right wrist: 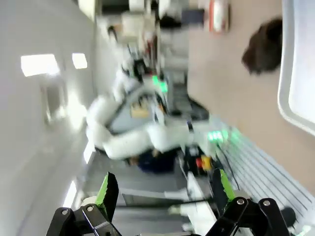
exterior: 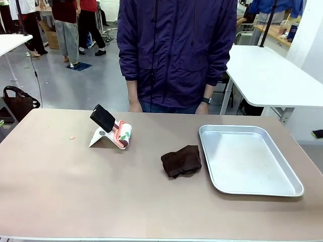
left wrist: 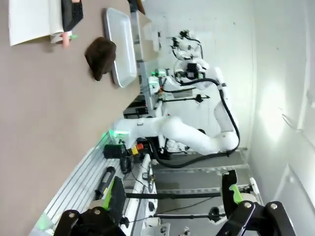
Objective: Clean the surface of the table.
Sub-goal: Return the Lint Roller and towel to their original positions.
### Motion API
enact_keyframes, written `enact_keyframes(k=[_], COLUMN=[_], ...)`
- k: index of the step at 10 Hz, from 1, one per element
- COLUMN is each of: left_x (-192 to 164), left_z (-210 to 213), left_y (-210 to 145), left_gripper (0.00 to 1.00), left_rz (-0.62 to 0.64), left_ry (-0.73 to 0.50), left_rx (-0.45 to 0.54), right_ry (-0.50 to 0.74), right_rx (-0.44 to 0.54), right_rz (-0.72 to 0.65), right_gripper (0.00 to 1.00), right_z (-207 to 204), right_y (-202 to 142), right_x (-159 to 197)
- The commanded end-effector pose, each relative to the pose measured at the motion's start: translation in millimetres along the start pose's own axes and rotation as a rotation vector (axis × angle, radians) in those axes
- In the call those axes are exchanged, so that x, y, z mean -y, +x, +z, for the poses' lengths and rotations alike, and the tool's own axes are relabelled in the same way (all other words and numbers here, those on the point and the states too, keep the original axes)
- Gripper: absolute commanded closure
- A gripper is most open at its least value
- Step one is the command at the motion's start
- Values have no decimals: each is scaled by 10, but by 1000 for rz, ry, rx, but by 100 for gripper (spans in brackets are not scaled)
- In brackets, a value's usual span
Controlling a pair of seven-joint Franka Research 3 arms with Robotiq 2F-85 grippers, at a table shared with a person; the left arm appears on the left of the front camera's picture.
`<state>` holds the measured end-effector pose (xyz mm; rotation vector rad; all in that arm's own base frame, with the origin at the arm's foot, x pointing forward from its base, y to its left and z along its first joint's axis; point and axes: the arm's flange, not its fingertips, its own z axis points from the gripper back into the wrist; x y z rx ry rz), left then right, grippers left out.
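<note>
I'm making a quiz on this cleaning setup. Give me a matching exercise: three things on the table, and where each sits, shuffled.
Things:
1. brown cloth
2. silver metal tray
3. small black brush

Places on the table, seen in the front view:
A. right side
B. left, towards the person
C. middle, just left of the tray

Pairs: 1-C, 2-A, 3-B
</note>
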<state>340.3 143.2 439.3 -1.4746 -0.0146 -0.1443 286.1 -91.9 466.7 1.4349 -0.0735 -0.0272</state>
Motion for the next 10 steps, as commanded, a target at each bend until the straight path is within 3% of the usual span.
enact_keyframes(k=[1, 10], left_x=[97, 97], left_z=[-48, -48], left_y=[-56, -56], left_gripper=[0, 0], left_rz=[-10, -10], left_ry=[48, 48], left_rx=[26, 26], right_ry=[-44, -44], right_rx=[-130, -130], right_rz=[43, 43], right_gripper=[0, 0], right_z=[-123, -123], right_y=[-19, -19], right_x=[-80, -80])
